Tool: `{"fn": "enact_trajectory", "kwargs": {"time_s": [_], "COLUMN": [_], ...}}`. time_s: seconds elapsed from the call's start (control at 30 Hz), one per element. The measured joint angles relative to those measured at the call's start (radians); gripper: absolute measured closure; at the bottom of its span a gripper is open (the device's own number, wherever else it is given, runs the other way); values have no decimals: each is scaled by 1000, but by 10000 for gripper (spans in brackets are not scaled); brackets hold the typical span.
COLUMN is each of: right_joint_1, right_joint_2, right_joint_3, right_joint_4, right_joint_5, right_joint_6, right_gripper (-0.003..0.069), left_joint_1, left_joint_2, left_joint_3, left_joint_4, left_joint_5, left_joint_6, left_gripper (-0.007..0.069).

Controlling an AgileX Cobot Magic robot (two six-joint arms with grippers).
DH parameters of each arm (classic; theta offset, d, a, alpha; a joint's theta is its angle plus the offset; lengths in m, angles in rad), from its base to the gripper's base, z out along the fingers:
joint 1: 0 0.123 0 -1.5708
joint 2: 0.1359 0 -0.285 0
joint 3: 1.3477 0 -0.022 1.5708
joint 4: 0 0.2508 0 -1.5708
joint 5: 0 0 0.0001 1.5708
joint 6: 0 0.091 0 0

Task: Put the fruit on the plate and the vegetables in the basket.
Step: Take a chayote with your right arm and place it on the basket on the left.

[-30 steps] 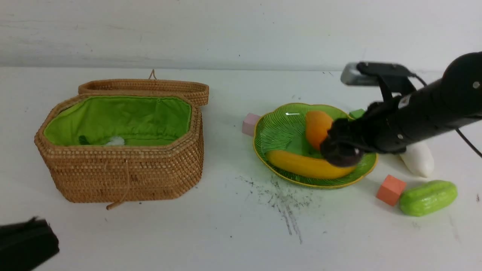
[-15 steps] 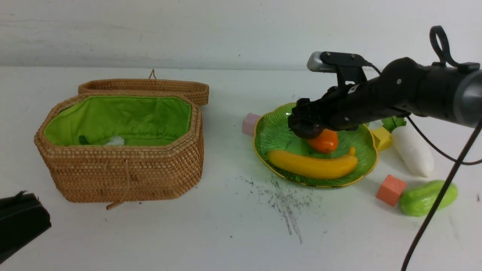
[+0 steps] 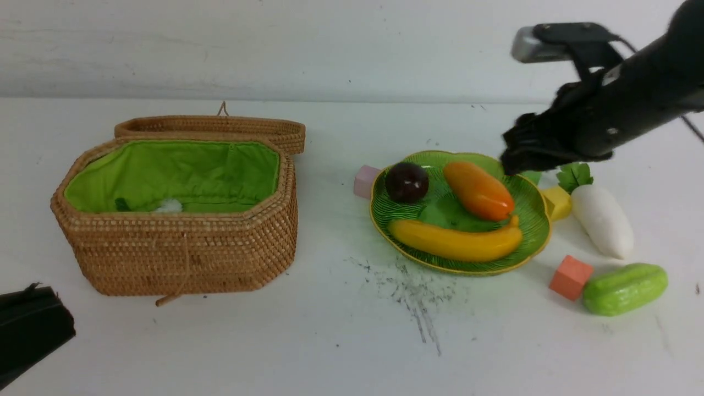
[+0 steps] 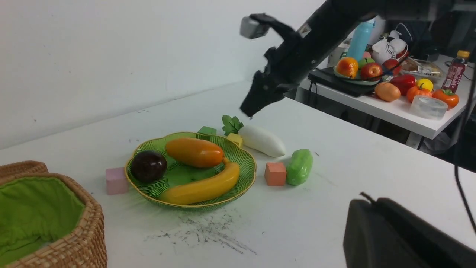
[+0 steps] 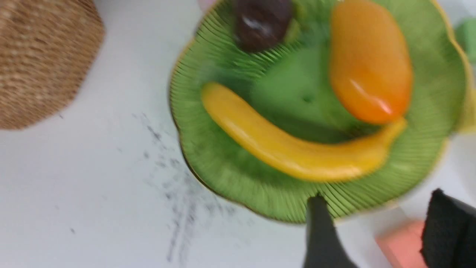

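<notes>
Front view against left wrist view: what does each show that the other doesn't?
Only the front view: the whole basket with its lid folded back, and a white bit low inside it. Only the left wrist view: a second table behind, carrying spare fruit and a blue bottle; of the basket, just a corner. Both: the plate holding banana, mango and mangosteen; radish, cucumber, pink cube and orange cube outside it; the right arm's tool in the air by the plate's right side.

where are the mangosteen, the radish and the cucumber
mangosteen (image 3: 406,182), front view, middle of its dark round body
radish (image 3: 602,220), front view, middle of its white root
cucumber (image 3: 625,289), front view, middle of its green body
</notes>
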Motion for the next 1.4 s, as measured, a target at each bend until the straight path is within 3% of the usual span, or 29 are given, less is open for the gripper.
{"fn": "enact_trajectory", "kwargs": {"time_s": [0.03,0.07,0.17,0.3,0.4,0.47,0.5,0.53,0.6,0.67,0.77,0.9,1.03,1.23,1.4], "right_joint_1": [-4,-43,-119,-239,-290,-329,-343,-345,-351,-350,-350,-350,-350,-350,-350], "right_joint_2": [0,-37,-86,-148,-153,-127,-98,-93,-48,24,96,172,232,288,297], "right_joint_3": [0,0,30,184,275,353,371,373,374,365,343,307,273,259,246], "right_joint_4": [-7,-55,-103,-107,-93,-63,-42,-38,-7,39,58,63,81,74,53], "right_joint_5": [0,102,200,186,137,63,17,12,-44,-127,-185,-231,-242,-229,-195], "right_joint_6": [5,56,140,288,356,416,430,431,439,441,442,442,442,442,442], "right_gripper": [335,427,558,616,588,510,435,423,305,115,3,-10,39,178,191], "left_joint_1": [0,0,0,0,0,0,0,0,0,0,0,0,0,0,0], "left_joint_2": [0,0,0,0,0,0,0,0,0,0,0,0,0,0,0], "left_joint_3": [0,0,0,0,0,0,0,0,0,0,0,0,0,0,0], "left_joint_4": [0,0,0,0,0,0,0,0,0,0,0,-4,-16,-27,-31], "left_joint_5": [1,14,39,79,90,103,107,108,114,118,120,124,135,171,180], "left_joint_6": [0,0,0,0,0,0,0,0,0,0,0,0,0,0,0], "left_gripper": [638,638,638,638,638,638,638,638,638,638,638,638,638,638,637]}}
